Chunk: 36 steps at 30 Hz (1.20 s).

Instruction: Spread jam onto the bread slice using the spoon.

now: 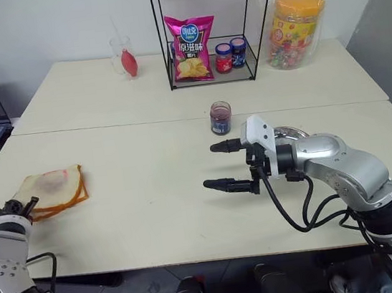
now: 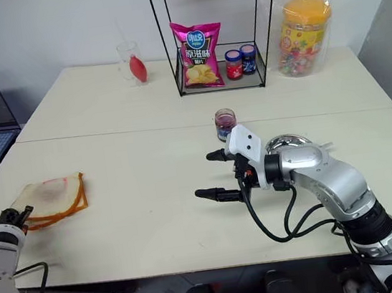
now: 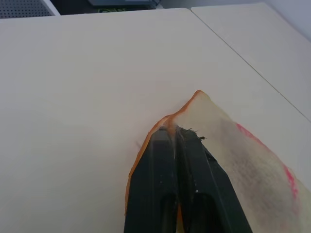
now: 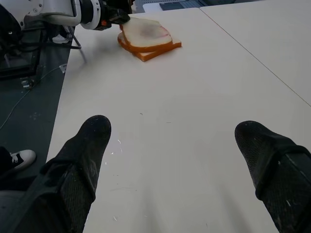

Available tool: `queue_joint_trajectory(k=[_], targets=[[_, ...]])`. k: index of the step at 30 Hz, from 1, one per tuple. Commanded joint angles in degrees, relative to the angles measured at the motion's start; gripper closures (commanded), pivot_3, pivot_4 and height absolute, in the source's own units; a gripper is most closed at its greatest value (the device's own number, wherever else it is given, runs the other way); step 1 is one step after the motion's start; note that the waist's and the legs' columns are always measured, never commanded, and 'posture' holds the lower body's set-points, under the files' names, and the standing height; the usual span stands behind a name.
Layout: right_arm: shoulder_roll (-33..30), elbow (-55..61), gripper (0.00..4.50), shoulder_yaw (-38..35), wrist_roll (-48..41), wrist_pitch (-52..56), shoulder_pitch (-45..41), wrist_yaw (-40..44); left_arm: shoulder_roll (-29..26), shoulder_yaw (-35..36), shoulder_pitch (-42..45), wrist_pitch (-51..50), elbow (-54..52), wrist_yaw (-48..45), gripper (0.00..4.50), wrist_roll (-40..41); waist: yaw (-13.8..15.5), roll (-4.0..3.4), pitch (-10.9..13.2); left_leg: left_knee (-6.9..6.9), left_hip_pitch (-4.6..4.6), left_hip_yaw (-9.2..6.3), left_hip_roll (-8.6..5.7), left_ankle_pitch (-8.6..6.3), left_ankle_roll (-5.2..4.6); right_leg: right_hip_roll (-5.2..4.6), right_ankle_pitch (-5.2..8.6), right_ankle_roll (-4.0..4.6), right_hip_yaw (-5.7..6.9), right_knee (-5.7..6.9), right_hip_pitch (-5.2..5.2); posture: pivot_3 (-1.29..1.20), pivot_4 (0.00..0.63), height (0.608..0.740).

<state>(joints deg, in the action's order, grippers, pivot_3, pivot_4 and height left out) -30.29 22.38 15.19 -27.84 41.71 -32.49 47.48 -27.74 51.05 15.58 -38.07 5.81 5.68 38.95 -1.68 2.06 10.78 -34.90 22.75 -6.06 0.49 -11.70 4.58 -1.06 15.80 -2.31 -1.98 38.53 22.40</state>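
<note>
Left pincer (image 3: 175,138) pinches the bread slice (image 1: 55,184).
The slice lies far left; right pincer (image 1: 220,165) spread, well apart.

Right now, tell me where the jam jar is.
Head views: jam jar stands mid-table, before the wire rack, just behind the right gripper.

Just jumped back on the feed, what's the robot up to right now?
The left gripper is shut on the corner of the top bread slice, which lies stacked on another slice near the table's left edge. The right gripper hovers open over the middle of the table, holding nothing. The jam sits in its small glass jar just beyond that gripper, with a shiny metal dish beside it. No spoon is in hand yet.
</note>
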Motion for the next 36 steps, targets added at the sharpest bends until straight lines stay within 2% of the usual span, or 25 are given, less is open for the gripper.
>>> queue_joint_trajectory(k=[1,6,13,17,21,27,30,32,36], targets=[[-0.26,1.83,0.0,-1.7,-0.34,-1.1,-0.44,0.58,0.59,0.74,0.42,-0.58,-7.06,-3.22,4.46,6.51,0.02,0.01,0.01,0.0,0.01,-0.01,0.0,0.0,0.0,0.0,0.0,0.0,0.0,-0.01,0.0,0.0,0.15,0.74],[-0.59,1.57,0.0,-2.34,-0.32,-1.18,-0.55,0.72,0.17,0.1,2.11,-2.76,-10.49,-5.28,4.46,13.46,-0.04,0.02,0.02,0.0,0.02,0.01,-0.01,0.0,0.0,-0.01,-0.01,-0.01,-0.01,-0.02,0.0,0.0,0.15,0.74],[-3.85,2.93,0.0,-5.54,-0.64,-0.58,1.47,0.75,-0.99,-7.45,7.08,-12.14,-15.27,-9.84,4.46,27.06,0.09,0.15,0.11,-0.02,0.08,-0.03,-0.05,0.0,0.01,-0.01,-0.04,-0.07,0.03,-0.1,-0.01,0.0,0.15,0.74],[-8.45,6.42,0.0,-10.18,-2.23,-0.9,6.48,2.01,-3.64,-15.55,6.78,-22.02,-18.74,-14.53,4.46,36.16,0.02,0.14,0.13,0.06,0.19,-0.03,-0.02,-0.01,0.0,0.0,-0.08,-0.14,0.03,-0.41,-0.02,0.0,0.15,0.74],[-11.42,10.49,0.0,-13.97,-3.95,-1.45,11.92,3.11,-7.19,-21.91,6.94,-28.45,-18.16,-18.92,4.46,39.75,-0.19,0.12,0.14,0.06,0.18,0.1,0.0,-0.06,0.0,0.01,-0.08,-0.14,-0.1,-0.52,-0.01,0.0,0.15,0.74],[-16.21,17.19,0.0,-20.28,-8.84,0.75,21.6,4.4,-11.16,-33.7,11.2,-34.4,-13.24,-29.81,4.46,36.76,-0.05,-0.05,0.27,0.1,0.17,0.11,-0.01,-0.06,-0.01,0.06,-0.06,-0.14,-0.09,-0.5,-0.01,0.0,0.15,0.74],[-17.84,19.59,0.0,-21.58,-9.64,1.27,24.94,3.57,-11.95,-42.31,14.18,-32.62,-10.53,-37.75,4.46,29.47,0.01,-0.04,0.28,0.05,0.17,0.11,-0.03,-0.06,-0.01,0.06,-0.1,-0.19,-0.09,-0.5,-0.02,0.0,0.15,0.74],[-17.93,21.08,0.0,-21.74,-9.33,1.36,26.63,2.01,-12.08,-49.2,16.09,-27.03,-6.92,-44.26,4.46,21.32,-0.01,-0.06,0.27,0.05,0.13,0.14,-0.04,-0.06,-0.01,0.05,-0.08,-0.14,-0.11,-0.51,-0.06,0.0,0.15,0.74],[-17.61,24.57,0.0,-22.52,-8.31,1.2,31.05,-1.48,-7.52,-57.98,22.83,-15.14,4.34,-53.29,4.46,8.42,0.2,-0.06,0.29,0.06,0.14,0.17,-0.07,-0.06,-0.01,0.04,-0.09,-0.16,-0.13,-0.53,-0.05,0.0,0.15,0.74]])
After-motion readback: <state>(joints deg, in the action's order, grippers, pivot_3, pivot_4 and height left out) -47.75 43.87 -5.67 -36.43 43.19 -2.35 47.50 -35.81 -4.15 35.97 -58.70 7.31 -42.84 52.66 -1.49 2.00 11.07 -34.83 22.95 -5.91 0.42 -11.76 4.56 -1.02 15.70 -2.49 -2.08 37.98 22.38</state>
